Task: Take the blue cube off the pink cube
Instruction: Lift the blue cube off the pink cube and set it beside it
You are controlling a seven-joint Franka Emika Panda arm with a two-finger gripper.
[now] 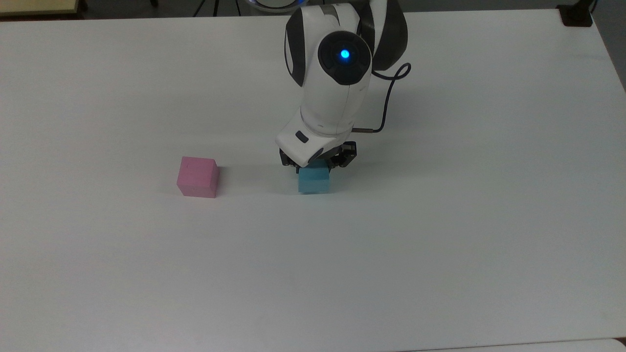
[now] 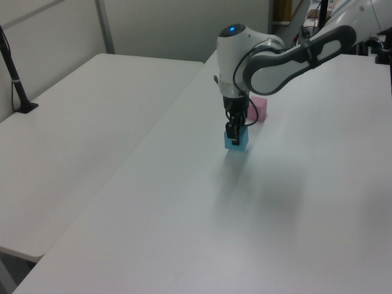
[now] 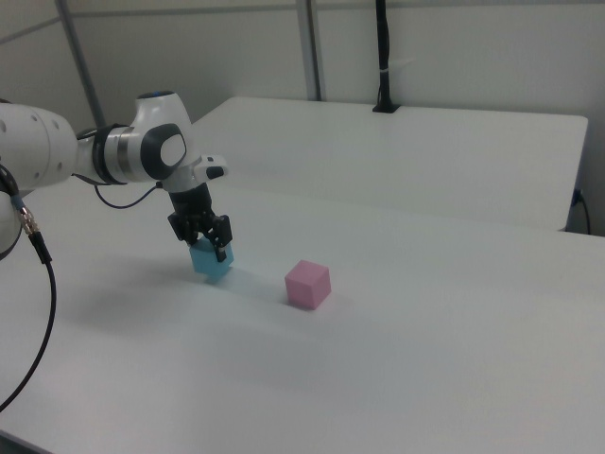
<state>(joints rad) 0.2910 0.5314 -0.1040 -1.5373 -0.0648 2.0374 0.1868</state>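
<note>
A small light sky-blue foam-like cube (image 1: 314,181) sits at or just above the surface of a wide white table (image 1: 440,244), clamped between the two black fingers of the white robot arm's gripper (image 1: 317,165), which reaches down onto it from above. A small pale pink foam-like cube (image 1: 197,177) rests alone on the table, well apart from the blue cube, to the top view's left. In the right view the pink cube (image 3: 308,284) lies to the right of the blue cube (image 3: 211,260). A dark cable (image 1: 389,105) loops from the arm's wrist. A second white table (image 2: 73,141) stands alongside in the left view, with a black post (image 2: 13,76) at its far edge.
</note>
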